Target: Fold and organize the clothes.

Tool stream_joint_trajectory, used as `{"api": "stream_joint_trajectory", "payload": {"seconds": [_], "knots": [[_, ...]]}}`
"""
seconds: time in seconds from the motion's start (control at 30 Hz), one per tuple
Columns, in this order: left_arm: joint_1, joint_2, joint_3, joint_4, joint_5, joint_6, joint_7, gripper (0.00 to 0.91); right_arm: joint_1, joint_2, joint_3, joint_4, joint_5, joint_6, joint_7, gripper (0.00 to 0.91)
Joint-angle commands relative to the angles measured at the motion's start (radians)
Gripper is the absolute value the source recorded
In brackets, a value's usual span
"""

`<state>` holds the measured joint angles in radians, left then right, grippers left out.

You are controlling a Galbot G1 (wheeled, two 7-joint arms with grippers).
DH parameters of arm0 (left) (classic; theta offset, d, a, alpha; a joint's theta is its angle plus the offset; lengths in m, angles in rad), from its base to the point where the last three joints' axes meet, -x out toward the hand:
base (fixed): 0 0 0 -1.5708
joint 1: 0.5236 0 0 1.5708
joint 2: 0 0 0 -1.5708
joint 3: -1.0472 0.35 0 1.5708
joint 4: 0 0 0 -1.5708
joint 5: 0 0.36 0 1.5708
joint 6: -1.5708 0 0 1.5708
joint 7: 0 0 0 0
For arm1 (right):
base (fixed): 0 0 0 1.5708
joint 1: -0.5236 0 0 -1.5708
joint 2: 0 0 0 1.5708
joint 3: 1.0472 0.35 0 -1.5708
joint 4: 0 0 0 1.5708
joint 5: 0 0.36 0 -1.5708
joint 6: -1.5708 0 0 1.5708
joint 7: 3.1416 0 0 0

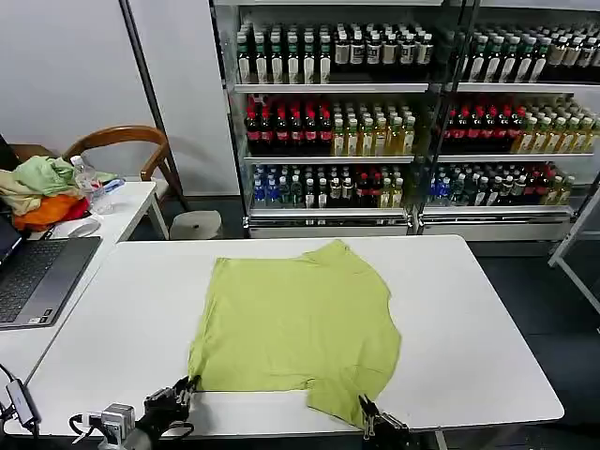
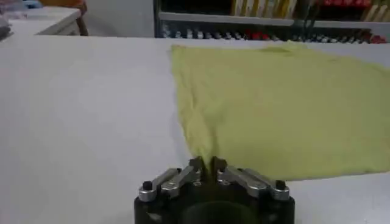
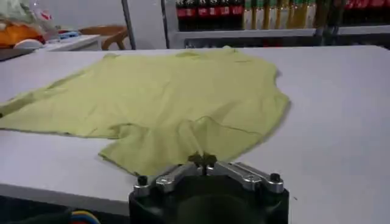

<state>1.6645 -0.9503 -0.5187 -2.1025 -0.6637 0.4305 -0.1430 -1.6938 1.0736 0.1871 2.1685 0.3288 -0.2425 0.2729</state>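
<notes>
Cloth pinched at both near edges

T-shirt [image 1: 295, 328], lime yellow-green, lies spread on the white bench [image 1: 478, 328], collar toward the right side. It looks light, soft and limp, likely to sag and drag wherever it is not supported, so corners and hem edges are the sensible places to hold. The left gripper [image 2: 203, 165] is closed on the near left corner; the right gripper [image 3: 203, 161] is pinched on the near right sleeve edge. No print or writing can be read on the shirt. Labels on the shelved bottles [image 1: 328, 127] behind are illegible.
</notes>
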Motion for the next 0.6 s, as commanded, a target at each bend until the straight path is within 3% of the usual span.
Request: {"api": "stream_joint_trajectory", "payload": {"seconds": [0.03, 0.4, 0.6], "knots": [[0.003, 0.000, -0.001, -0.008, 0.004, -0.004, 0.009, 0.040, 0.008, 0.008, -0.005, -0.007, -0.001, -0.002, 0.008, 0.000], [0.137, 0.004, -0.050, -0.109, 0.018, -0.009, 0.014, 0.040, -0.207, -0.021, 0.114, 0.098, -0.072, 0.050, -0.096, 0.000], [0.248, 0.021, -0.068, -0.178, 0.046, -0.012, 0.016, 0.040, -0.287, -0.018, 0.169, 0.148, -0.071, 0.063, -0.115, 0.000]]}}
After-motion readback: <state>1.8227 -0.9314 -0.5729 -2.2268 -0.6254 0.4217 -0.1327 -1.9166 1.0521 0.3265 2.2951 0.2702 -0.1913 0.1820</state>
